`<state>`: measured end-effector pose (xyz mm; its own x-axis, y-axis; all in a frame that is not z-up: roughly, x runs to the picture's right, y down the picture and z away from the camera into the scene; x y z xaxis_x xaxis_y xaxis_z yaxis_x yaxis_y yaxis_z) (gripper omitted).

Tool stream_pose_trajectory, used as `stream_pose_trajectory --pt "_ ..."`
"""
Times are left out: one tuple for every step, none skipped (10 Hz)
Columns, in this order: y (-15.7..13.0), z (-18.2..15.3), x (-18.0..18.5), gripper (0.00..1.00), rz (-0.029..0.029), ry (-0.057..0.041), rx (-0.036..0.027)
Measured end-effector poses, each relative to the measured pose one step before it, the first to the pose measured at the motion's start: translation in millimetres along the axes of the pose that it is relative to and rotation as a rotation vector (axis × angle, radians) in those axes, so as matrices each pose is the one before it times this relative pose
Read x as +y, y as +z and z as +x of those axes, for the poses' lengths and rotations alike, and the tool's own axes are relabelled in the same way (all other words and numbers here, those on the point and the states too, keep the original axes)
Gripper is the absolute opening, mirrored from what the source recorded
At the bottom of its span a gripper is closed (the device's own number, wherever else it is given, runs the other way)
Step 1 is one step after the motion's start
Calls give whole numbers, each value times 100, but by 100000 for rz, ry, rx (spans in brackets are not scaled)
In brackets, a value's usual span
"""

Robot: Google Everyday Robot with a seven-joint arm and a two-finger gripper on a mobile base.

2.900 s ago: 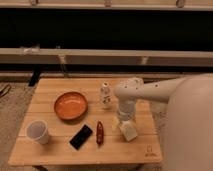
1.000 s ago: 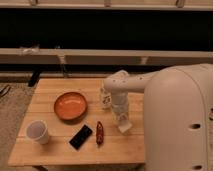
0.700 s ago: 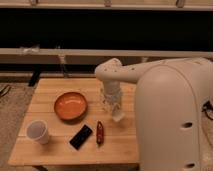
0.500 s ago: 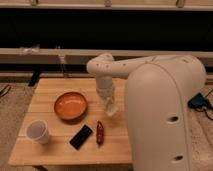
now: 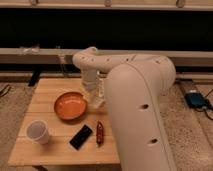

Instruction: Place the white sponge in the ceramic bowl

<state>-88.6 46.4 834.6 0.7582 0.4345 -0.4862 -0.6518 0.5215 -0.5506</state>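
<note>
The white sponge [image 5: 96,102] is a small cream block held in my gripper [image 5: 93,96], well above the table at the right rim of the ceramic bowl [image 5: 69,106]. The bowl is wide, glossy orange-brown and has nothing in it, and it stands at the middle left of the wooden table [image 5: 47,90]. My gripper hangs down from the white arm [image 5: 92,62], which reaches in from the right. The arm's bulky body fills the right half of the view.
A white paper cup [image 5: 38,132] stands at the table's front left. A black phone [image 5: 81,137] and a small red object [image 5: 99,133] lie near the front edge. A dark wall and rail run behind the table.
My gripper has carried the sponge left and toward the back, from the table's right side to the bowl's right rim. The arm's body has swung further into view.
</note>
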Motion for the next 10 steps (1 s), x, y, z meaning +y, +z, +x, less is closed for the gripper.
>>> stream_pose_trajectory --pt "54 -1049 320 0 -954 -3021 -1330" --pt "177 -1279 309 0 -1423 -4029 -1787" --pt "246 -1301 340 0 -1364 -3801 -2217" --pt "195 -889 168 0 -1235 -3208 -1585" --pt "122 -574 43 0 -826 -1915 -1148" --pt "194 -1498 499 0 -1110 -3914 -1670" --pt "108 -1530 764 0 -951 -3923 -1432" --pt "27 -1284 606 0 -829 -3522 -1425" --pt "-58 -600 233 0 -387 -2534 -846" --pt "-1 -827 354 0 -327 -2864 -798"
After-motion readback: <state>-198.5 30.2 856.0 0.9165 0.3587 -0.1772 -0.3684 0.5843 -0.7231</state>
